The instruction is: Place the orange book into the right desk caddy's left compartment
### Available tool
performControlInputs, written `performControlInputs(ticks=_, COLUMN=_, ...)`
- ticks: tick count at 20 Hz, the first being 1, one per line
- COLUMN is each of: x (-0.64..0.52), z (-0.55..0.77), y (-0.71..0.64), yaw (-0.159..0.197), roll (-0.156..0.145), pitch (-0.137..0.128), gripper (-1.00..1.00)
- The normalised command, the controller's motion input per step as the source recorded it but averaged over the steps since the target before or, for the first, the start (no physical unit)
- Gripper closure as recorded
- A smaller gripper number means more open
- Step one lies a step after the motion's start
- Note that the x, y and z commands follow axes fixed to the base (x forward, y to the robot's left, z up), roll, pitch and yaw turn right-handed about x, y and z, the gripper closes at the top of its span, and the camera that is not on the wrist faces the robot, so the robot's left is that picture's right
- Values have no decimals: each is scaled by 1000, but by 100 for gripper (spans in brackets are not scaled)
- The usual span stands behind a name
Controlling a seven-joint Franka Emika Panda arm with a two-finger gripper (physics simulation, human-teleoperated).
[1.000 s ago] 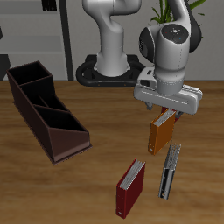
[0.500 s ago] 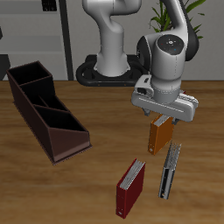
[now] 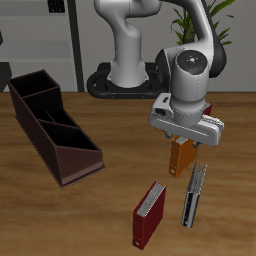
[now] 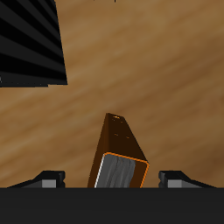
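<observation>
The orange book point(image 3: 181, 156) stands upright on the table, its pale page edges showing in the wrist view point(image 4: 121, 162). My gripper point(image 3: 184, 140) is open and low over the book's top. In the wrist view the gripper point(image 4: 114, 179) straddles the book, with one fingertip point(image 4: 51, 178) on each side and not touching it. The right desk caddy point(image 3: 50, 125), a long dark maroon-brown tray with four sections, lies well away from the book across the table. Nothing is in its sections.
A dark red book point(image 3: 150, 212) and a grey-black book point(image 3: 194, 195) stand nearer the table's front edge, just in front of the orange book. The robot base point(image 3: 125, 75) and a plant stand at the back. A dark ribbed surface point(image 4: 31, 39) shows in the wrist view.
The gripper has come down over the orange book, from above its top to low around it. The books and the caddy have not moved.
</observation>
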Motion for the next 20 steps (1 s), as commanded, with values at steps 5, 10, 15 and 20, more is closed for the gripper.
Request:
performControlInputs(ticks=5, x=31, z=64, y=-97, yaw=17, roll=1, pitch=-14, gripper=100)
performControlInputs(ticks=10, x=22, z=309, y=-205, yaw=28, roll=-6, pitch=-46, gripper=100)
performControlInputs(ticks=15, x=21, z=381, y=-126, yaw=30, roll=-25, pitch=-69, gripper=100)
performControlInputs(ticks=20, x=3, z=483, y=-172, yaw=15, roll=-48, pitch=-59, gripper=100)
